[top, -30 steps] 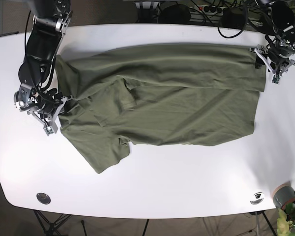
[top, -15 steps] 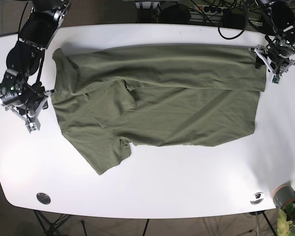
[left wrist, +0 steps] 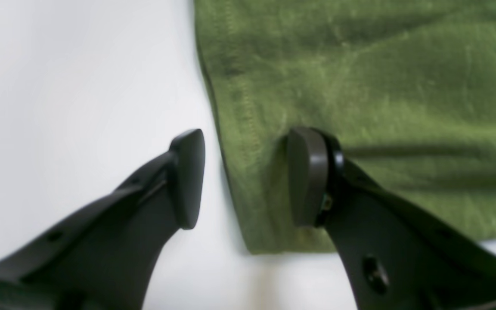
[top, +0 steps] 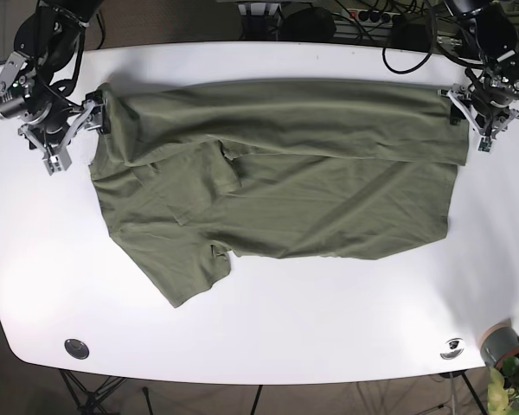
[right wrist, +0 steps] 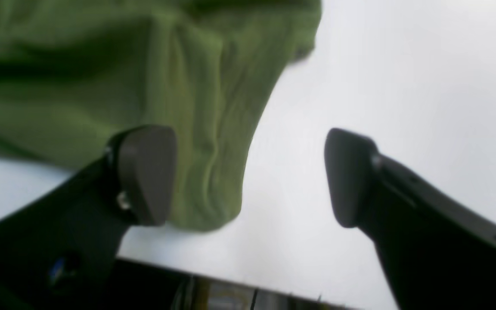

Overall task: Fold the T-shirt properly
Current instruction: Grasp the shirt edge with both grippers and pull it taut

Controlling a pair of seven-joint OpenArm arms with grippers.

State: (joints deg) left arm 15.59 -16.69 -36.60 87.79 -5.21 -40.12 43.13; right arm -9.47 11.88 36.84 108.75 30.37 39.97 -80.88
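An olive-green T-shirt [top: 285, 173] lies spread on the white table [top: 329, 320], its top long edge folded over and one sleeve [top: 186, 272] pointing to the front left. My right gripper [top: 78, 128] is at the shirt's upper-left corner. In the right wrist view it [right wrist: 248, 176] stands open, one finger over the cloth [right wrist: 179, 107], the other over bare table. My left gripper [top: 466, 112] is at the upper-right corner. Close up it [left wrist: 246, 178] is open astride the stitched hem [left wrist: 241, 129], with nothing clamped.
A grey pot with a plant [top: 504, 347] stands off the front right corner. Two round metal insets [top: 76, 348] [top: 452, 347] sit near the table's front edge. Cables and dark gear [top: 363, 22] line the back edge. The table's edge [right wrist: 230, 284] lies close below my right gripper.
My right gripper moved from the shirt's left sleeve area outward, then up to the upper-left corner. The cloth it left now lies flatter. The left gripper has barely shifted.
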